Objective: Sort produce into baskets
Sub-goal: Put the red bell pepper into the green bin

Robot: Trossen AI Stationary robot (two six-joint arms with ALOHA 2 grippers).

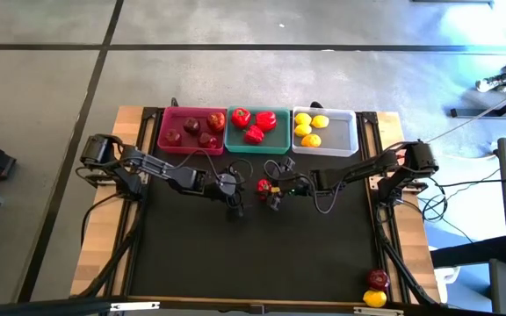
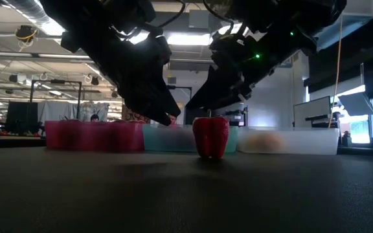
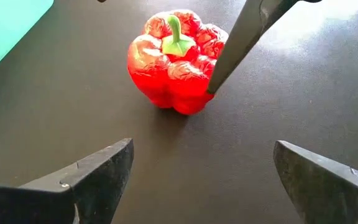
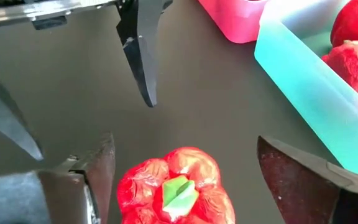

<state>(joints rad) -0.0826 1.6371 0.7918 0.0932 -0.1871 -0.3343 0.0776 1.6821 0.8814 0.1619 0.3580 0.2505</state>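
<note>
Both grippers meet at one red pepper in the middle of the table

The pepper [image 1: 263,185] stands upright on the dark mat, just near of the teal basket [image 1: 257,145] that already holds three like it. The right gripper [image 4: 185,180] straddles it with fingers spread wide — nothing clamped, one finger tip close against its side (touching or not, I cannot tell). The left gripper [image 3: 201,180] faces it from the left, also wide open and empty. An apple [image 1: 377,279] and a lemon [image 1: 374,298] wait at the near right corner — probably next.
</note>
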